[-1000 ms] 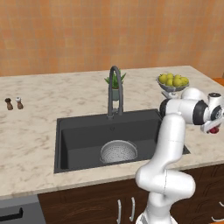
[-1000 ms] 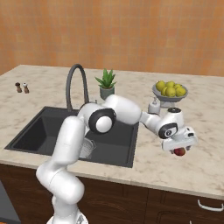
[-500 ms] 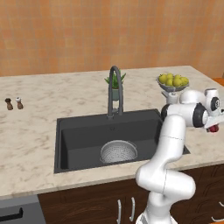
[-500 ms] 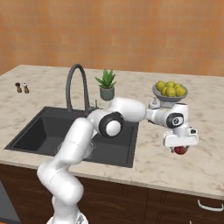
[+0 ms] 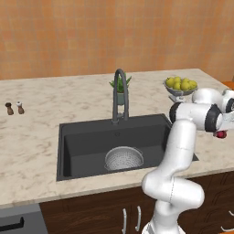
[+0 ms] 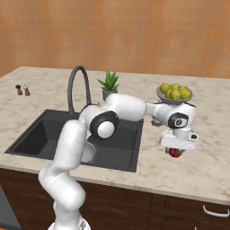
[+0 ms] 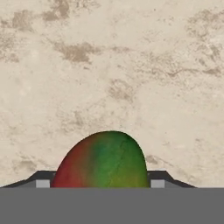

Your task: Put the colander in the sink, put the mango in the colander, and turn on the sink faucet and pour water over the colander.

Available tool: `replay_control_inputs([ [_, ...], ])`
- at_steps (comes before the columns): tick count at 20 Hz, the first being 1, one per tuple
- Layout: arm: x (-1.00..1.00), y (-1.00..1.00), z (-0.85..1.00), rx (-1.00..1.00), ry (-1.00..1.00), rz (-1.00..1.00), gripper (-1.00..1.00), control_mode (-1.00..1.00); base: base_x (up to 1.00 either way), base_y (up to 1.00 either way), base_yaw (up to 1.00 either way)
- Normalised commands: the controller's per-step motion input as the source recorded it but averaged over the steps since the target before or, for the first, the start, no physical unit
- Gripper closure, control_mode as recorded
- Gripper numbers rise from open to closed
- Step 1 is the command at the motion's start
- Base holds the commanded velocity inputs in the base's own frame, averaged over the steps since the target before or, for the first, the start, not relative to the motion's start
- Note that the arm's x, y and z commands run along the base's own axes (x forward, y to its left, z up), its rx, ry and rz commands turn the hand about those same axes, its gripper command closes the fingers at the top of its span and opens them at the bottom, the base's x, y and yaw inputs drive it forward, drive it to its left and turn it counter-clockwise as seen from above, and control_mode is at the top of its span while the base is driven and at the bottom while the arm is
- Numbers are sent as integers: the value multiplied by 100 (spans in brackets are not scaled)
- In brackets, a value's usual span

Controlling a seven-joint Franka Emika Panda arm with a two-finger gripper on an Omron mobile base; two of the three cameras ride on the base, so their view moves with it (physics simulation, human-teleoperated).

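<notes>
One thing matters for the next move: the mango (image 7: 103, 159) sits right between the two tips of the end effector (image 6: 176, 151), w/ a dark tip on each side of it. It looks held, closed on the fruit from both sides, not fully shut since the fruit is in the way. The hand view looks straight down at bare counter (image 7: 109, 65) past the fruit, so the mango looks a bit above the stone, though I can't tell for sure if it's off it yet.

The mango's rounded end points away from the hand, so its long way runs along the tips, not across them. In the hand view it is red on one side and green in the middle.

Where it is: over the counter to the right of the sink (image 5: 82, 137), near the front edge, and in front of the fruit bowl (image 6: 174, 93).

The colander (image 5: 124, 158) is already in the sink, near the sink's front wall, well apart from the mango. So the fruit has to go left, across the sink's right rim, then down into the colander. The faucet (image 5: 119, 95) stands at the back rim of the sink, behind the colander.

My guess: colander step done, mango step half done, water not yet.
</notes>
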Motion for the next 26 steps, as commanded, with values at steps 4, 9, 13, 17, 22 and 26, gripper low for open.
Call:
replay_control_inputs([
  [4, -89, 100, -5, -8, -36, -4, 100, -100, 0, 0, 0],
  [9, -10, 100, 28, -1, -17, -2, 100, -100, 0, 0, 0],
  [13, 9, 100, 45, 0, -2, 0, 100, -100, 0, 0, 0],
  [17, 10, 99, 35, 2, 0, 0, 100, -100, 0, 0, 0],
  [22, 5, 100, 9, 3, 0, 0, 100, -100, 0, 0, 0],
  [26, 2, 94, 0, 7, 4, 0, 100, -100, 0, 0, 0],
])
